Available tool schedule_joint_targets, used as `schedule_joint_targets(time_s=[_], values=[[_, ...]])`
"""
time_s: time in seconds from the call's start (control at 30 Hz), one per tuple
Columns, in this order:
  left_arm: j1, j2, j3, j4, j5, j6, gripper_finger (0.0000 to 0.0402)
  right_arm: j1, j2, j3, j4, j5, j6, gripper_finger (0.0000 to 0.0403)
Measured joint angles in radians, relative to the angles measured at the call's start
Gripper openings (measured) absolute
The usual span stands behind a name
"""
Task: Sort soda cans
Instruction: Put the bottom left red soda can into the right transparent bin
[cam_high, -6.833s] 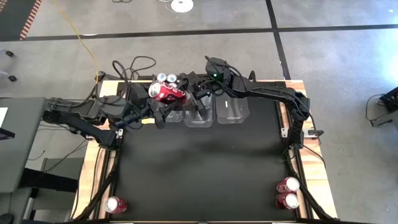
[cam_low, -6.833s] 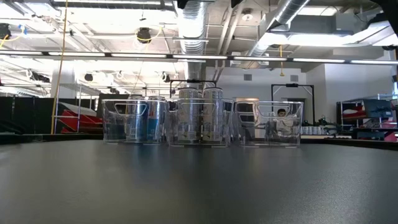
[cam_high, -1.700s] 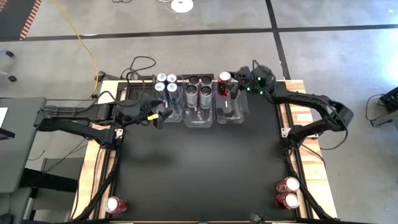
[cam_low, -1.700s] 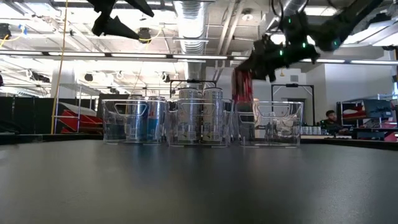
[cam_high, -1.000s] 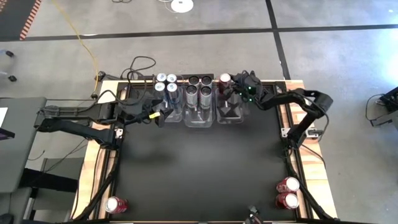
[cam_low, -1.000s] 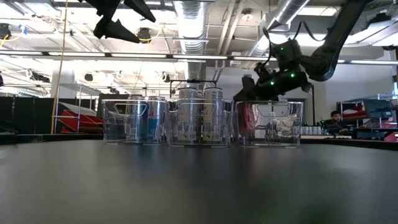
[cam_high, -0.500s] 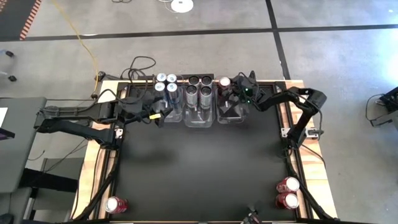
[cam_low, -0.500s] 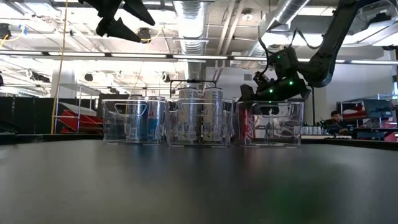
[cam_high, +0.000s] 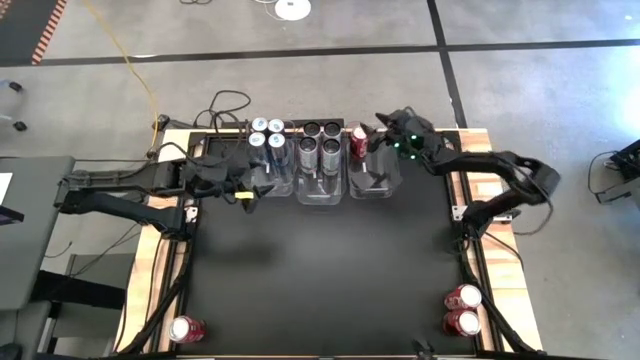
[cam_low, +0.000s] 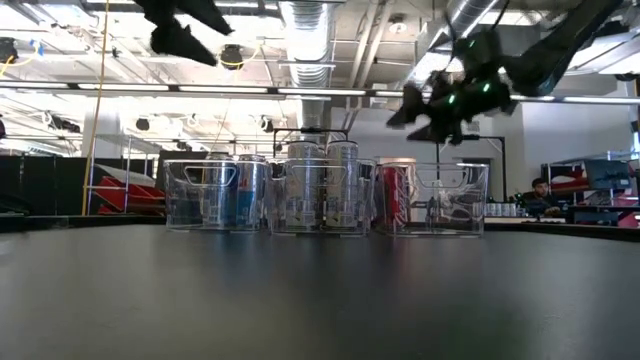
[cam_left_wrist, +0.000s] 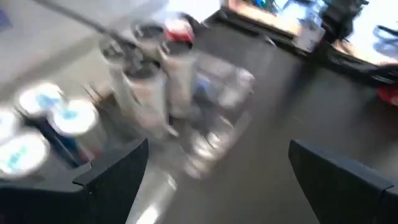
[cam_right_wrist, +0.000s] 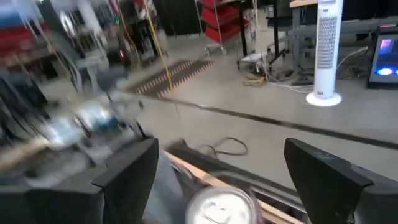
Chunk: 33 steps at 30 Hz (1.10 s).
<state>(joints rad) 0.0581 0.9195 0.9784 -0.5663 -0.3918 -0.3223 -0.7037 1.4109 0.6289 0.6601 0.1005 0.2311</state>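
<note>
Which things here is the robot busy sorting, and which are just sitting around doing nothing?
Part of the job:
- red can, standing in the right-hand bin
- blue-silver cans, left bin
- dark cans, middle bin
- three red cans waiting at the table's near corners

Just lying about:
- cables behind the table
- white disc on the floor

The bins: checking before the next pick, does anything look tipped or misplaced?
Nothing stands out. The blue-silver cans, dark cans and one red can stand upright in separate bins; three red cans wait unsorted.
</note>
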Motion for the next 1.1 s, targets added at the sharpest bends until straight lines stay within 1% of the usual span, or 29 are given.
schedule_joint_targets(time_s=[0.03, 0.07, 0.13, 0.17, 0.2, 0.27, 0.37, 0.5, 0.57, 0.63, 0.7, 0.77, 0.87, 0.97, 1.1], values=[[-0.003, -0.005, 0.033, -0.086, 0.043, -0.057, 0.0382, 0.002, -0.042, 0.000, -0.028, 0.002, 0.033, 0.0360], [-0.007, -0.006, 0.070, -0.202, 0.105, -0.135, 0.0382, 0.002, -0.082, 0.000, -0.056, 0.009, 0.101, 0.0360], [-0.029, -0.007, 0.134, -0.437, 0.266, -0.302, 0.0382, -0.015, -0.167, 0.000, -0.121, 0.017, 0.307, 0.0358], [-0.053, -0.007, 0.154, -0.535, 0.346, -0.371, 0.0382, -0.028, -0.207, 0.000, -0.152, 0.003, 0.385, 0.0356], [-0.087, -0.006, 0.166, -0.614, 0.408, -0.438, 0.0382, -0.040, -0.245, 0.000, -0.164, -0.009, 0.427, 0.0354], [-0.180, -0.006, 0.178, -0.724, 0.489, -0.555, 0.0377, -0.051, -0.311, 0.000, -0.164, -0.019, 0.445, 0.0349], [-0.320, -0.003, 0.182, -0.800, 0.561, -0.696, 0.0366, -0.035, -0.378, 0.000, -0.175, -0.037, 0.429, 0.0344], [-0.489, 0.020, 0.177, -0.757, 0.667, -0.892, 0.0354, -0.001, -0.436, 0.000, -0.237, -0.053, 0.400, 0.0340], [-0.553, 0.036, 0.177, -0.723, 0.678, -0.965, 0.0351, 0.023, -0.445, 0.000, -0.262, -0.051, 0.385, 0.0340], [-0.595, 0.054, 0.177, -0.716, 0.669, -0.993, 0.0350, 0.056, -0.440, 0.000, -0.273, -0.051, 0.356, 0.0340], [-0.618, 0.083, 0.177, -0.736, 0.650, -0.998, 0.0350, 0.090, -0.425, 0.000, -0.251, -0.049, 0.336, 0.0340], [-0.625, 0.115, 0.176, -0.738, 0.655, -1.006, 0.0350, 0.116, -0.401, 0.000, -0.230, -0.045, 0.320, 0.0340], [-0.623, 0.175, 0.176, -0.677, 0.722, -1.032, 0.0350, 0.139, -0.365, 0.000, -0.198, -0.059, 0.311, 0.0340], [-0.633, 0.263, 0.176, -0.586, 0.791, -1.026, 0.0350, 0.166, -0.350, 0.000, -0.170, -0.114, 0.297, 0.0340], [-0.656, 0.372, 0.176, -0.547, 0.905, -1.007, 0.0350, 0.237, -0.350, 0.000, -0.174, -0.132, 0.263, 0.0340]])
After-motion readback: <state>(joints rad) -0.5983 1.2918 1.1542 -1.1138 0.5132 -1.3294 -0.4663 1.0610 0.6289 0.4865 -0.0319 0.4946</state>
